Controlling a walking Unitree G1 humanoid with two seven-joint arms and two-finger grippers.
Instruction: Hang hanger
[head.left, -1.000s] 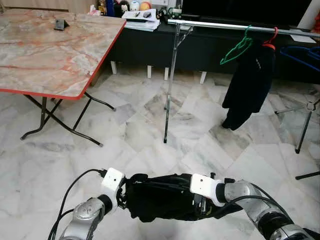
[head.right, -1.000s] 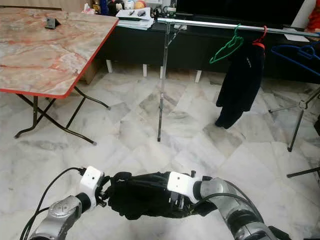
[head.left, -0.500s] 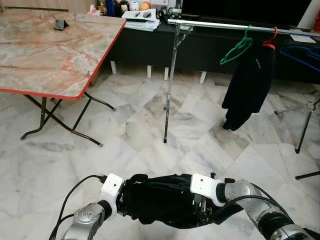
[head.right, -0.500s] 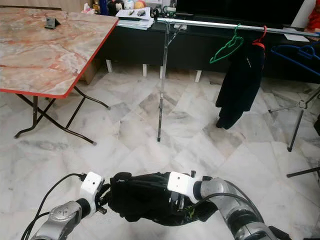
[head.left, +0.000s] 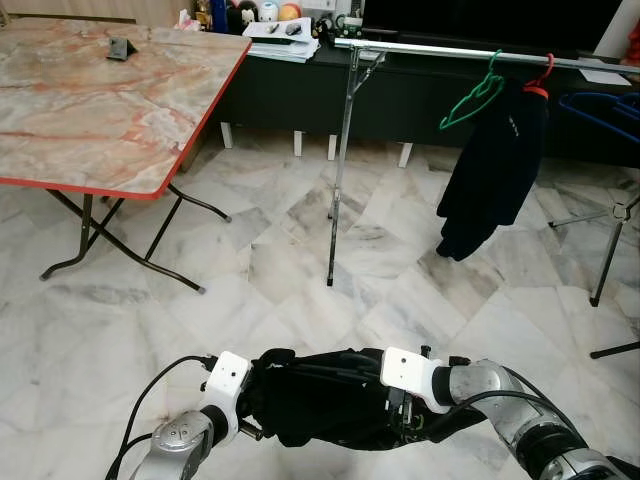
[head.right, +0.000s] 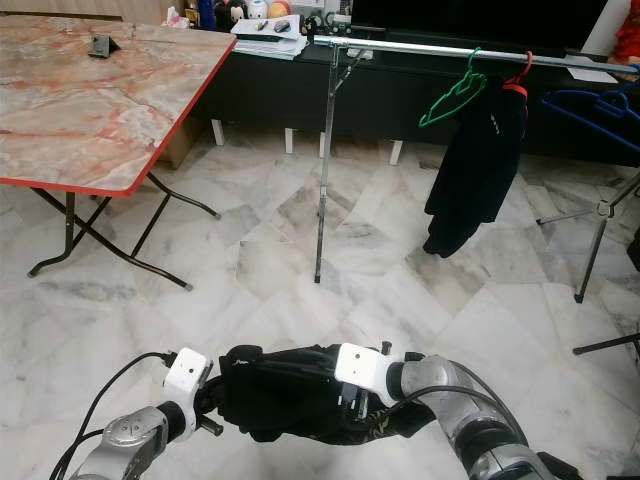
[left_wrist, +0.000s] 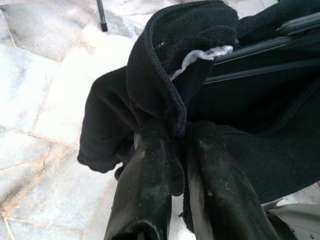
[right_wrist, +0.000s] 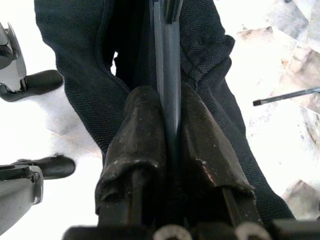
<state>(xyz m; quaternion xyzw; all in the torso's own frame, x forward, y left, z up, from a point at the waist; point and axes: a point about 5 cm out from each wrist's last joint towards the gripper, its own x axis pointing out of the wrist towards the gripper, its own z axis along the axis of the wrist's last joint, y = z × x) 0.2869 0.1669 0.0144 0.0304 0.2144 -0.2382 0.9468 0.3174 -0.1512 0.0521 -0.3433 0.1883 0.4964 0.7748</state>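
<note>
Lower now, my left pincer (left_wrist: 172, 165) has sunk slightly, clamped on the black garment's (head.left: 320, 405) edge.
My right pincer (right_wrist: 167, 145) pinches the dark hanger (right_wrist: 167, 60) bar inside the cloth; its hook is hidden from me. Beyond, the rail (head.left: 450, 50) carries a green hanger (head.left: 472, 100) and a dark coat (head.left: 495, 170), which has swung. Far left stands the tabletop (head.left: 100, 100).

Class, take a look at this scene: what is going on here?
The robot holds a black garment low in front of it with both arms. The left gripper pinches a fold of the cloth, and the right gripper clamps a dark hanger bar inside it. Ahead, the clothes rail carries a green hanger and a hung dark jacket.
</note>
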